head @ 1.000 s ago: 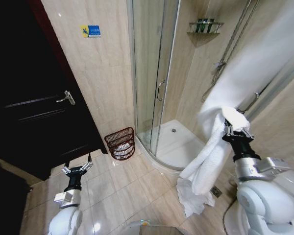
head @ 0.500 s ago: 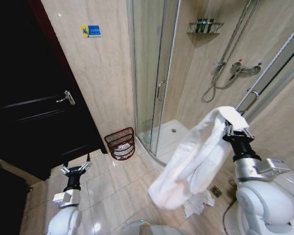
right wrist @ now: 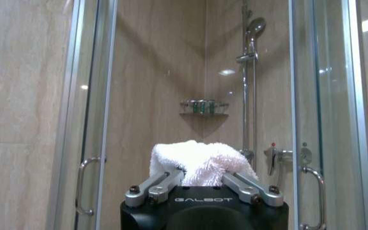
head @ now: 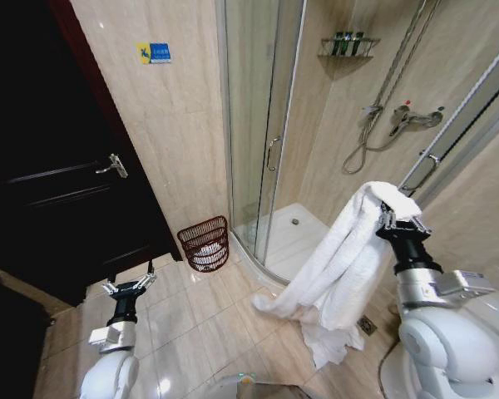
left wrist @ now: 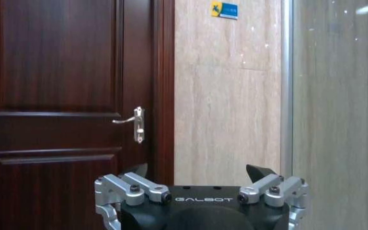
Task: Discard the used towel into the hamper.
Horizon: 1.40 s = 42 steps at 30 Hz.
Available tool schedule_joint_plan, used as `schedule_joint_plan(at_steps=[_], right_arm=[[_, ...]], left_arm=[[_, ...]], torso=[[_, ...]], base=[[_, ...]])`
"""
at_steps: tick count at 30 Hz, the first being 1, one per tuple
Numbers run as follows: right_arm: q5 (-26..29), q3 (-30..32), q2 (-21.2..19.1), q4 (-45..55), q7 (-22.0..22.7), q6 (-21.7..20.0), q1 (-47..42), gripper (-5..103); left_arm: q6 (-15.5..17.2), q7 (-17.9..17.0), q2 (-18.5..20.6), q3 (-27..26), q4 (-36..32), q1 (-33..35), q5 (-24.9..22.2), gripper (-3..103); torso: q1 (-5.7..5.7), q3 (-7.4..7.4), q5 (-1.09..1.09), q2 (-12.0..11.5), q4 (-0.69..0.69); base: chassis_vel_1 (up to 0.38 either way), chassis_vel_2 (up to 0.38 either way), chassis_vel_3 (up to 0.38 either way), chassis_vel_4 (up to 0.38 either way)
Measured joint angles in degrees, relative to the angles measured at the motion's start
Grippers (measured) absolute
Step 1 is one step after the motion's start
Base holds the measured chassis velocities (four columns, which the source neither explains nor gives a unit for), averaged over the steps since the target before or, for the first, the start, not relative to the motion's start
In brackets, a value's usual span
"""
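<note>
Near on the left, the left gripper (head: pixel 130 288) is held level well above the tiled floor (head: pixel 195 328), its fingers spread apart with nothing between them. On the right, the right gripper (head: pixel 388 218) is raised and clamped on the white towel (head: pixel 341 258); the cloth bunches over the fingers and hangs down above the floor in front of the shower tray (head: pixel 303 241). Farther off, the hamper (head: pixel 205 243) stands on the floor against the wall, between the dark door (head: pixel 58 199) and the glass shower enclosure (head: pixel 262 125), well apart from the towel.
</note>
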Motion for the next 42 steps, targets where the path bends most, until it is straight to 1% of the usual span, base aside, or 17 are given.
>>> schedule_joint_plan(at_steps=[5,19,33,37,42], right_arm=[[-0.8,-0.1,0.5,0.1,-0.2,-1.1,-0.5,10],[-1.2,-0.2,1.0,0.1,0.0,-1.0,-0.7,10],[-1.4,-0.1,1.1,0.1,0.1,-0.8,-0.7,10],[-1.6,-0.2,1.0,0.1,0.2,-1.0,-0.7,10],[-2.4,0.0,0.9,0.1,0.1,-1.1,-0.8,10]], left_arm=[[0.3,0.6,0.1,-0.1,0.1,0.1,0.1,100],[-0.3,0.6,0.2,-0.7,0.7,0.4,0.4,100],[-1.0,0.6,0.2,-1.2,0.7,0.7,0.2,100],[-1.7,0.6,0.2,-1.6,0.7,0.9,0.1,100],[-4.3,-0.2,-0.1,-1.3,1.4,0.7,0.7,100]], torso=[[0.00,0.00,0.00,0.0,0.00],[0.00,0.00,0.00,0.0,0.00],[0.00,0.00,0.01,0.0,0.00],[0.00,0.00,-0.01,0.0,0.02],[0.00,0.00,0.00,0.0,0.03]], base=[[0.000,0.000,0.000,0.000],[0.012,0.016,0.019,0.016],[0.099,0.095,0.093,0.087],[0.139,0.132,0.120,0.101],[0.088,0.097,0.098,0.080]])
